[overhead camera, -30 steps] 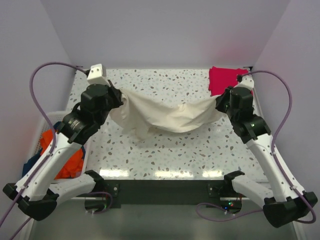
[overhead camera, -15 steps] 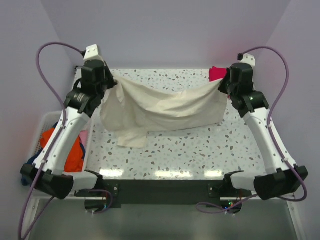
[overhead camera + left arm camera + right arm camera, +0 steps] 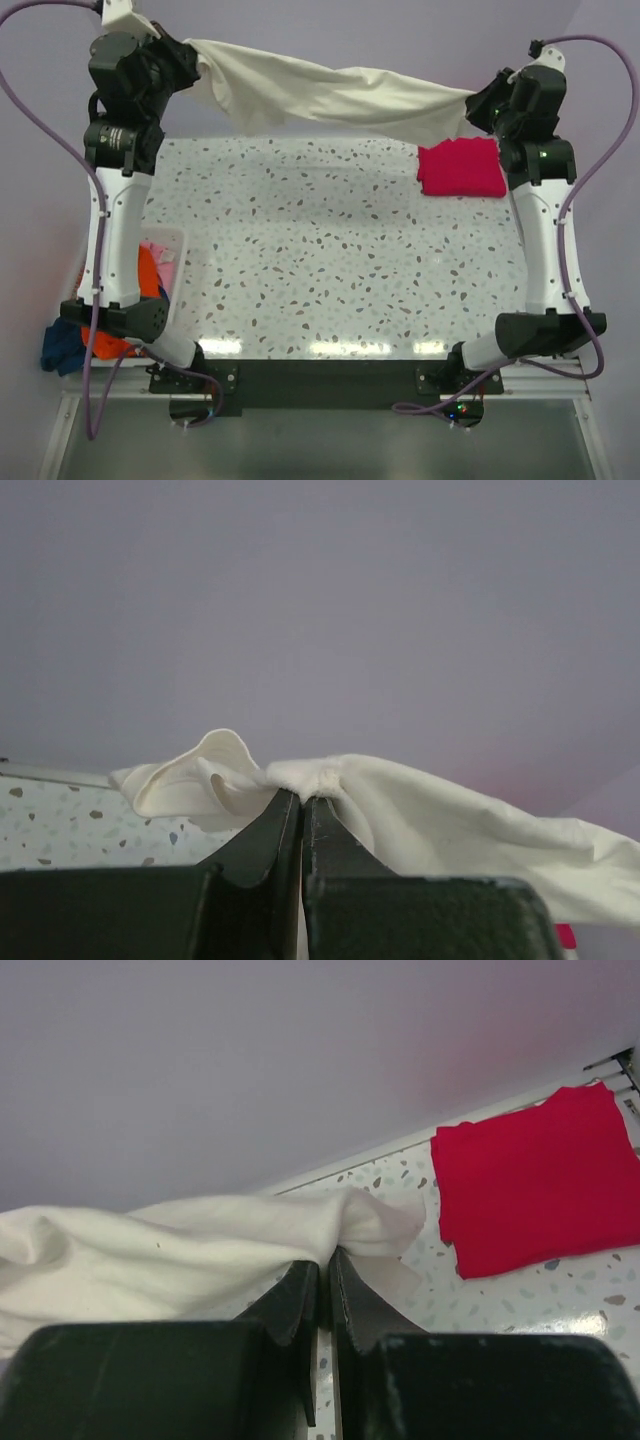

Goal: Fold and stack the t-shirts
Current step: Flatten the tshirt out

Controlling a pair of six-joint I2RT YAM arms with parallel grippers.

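Pinching one end each, my left claw (image 3: 302,798) and right claw (image 3: 323,1258) held the cream shirt (image 3: 330,95) stretched between them, its long axis running left to right, clear above the table (image 3: 300,250). Beyond, the folded red shirt (image 3: 460,168) lay at the far right, nearer my right claw.

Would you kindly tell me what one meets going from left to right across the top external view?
White basket holding loose t-shirts → left pincer → cream t-shirt, held stretched in the air → right pincer.
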